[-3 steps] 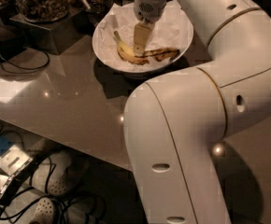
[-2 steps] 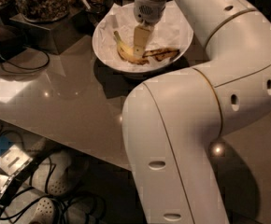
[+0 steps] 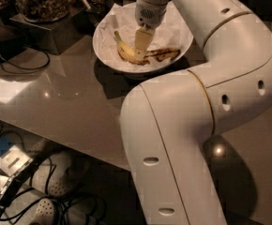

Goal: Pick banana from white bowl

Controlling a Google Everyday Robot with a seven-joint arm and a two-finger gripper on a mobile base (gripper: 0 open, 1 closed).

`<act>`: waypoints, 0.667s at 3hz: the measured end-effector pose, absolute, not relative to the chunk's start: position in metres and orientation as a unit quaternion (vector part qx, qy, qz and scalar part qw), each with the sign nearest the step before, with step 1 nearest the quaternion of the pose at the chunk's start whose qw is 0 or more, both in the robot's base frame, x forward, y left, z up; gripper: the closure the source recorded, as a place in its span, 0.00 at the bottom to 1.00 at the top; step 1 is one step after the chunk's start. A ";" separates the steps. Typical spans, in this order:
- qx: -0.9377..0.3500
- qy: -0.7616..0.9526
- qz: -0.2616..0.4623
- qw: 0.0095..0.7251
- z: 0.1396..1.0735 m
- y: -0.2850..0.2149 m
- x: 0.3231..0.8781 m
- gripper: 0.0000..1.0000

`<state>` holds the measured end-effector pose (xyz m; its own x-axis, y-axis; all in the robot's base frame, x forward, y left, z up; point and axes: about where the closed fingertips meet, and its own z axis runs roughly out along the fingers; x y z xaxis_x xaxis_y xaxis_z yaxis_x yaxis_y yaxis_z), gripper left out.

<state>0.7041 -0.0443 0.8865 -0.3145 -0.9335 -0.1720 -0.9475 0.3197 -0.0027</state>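
Hardly anything has shifted in the last second: the gripper (image 3: 140, 50) still hangs low inside the white bowl (image 3: 100, 47), its tip at the banana (image 3: 125, 54). Whether it is spread or closed on the fruit, I cannot tell. The banana lies on crumpled paper in the bowl, which sits near the table's (image 3: 70, 95) far edge, right of a jar of nuts (image 3: 40, 1).

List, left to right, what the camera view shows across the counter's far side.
Black cable → glass jar of nuts → white bowl → robot arm's elbow. The gripper hangs inside the bowl, right over the banana, so those two are left unordered.
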 end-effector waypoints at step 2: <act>-0.581 0.809 0.054 0.068 0.879 -0.046 0.709 0.45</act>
<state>0.7094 -0.0464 0.8787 -0.3161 -0.9328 -0.1731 -0.9475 0.3197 0.0073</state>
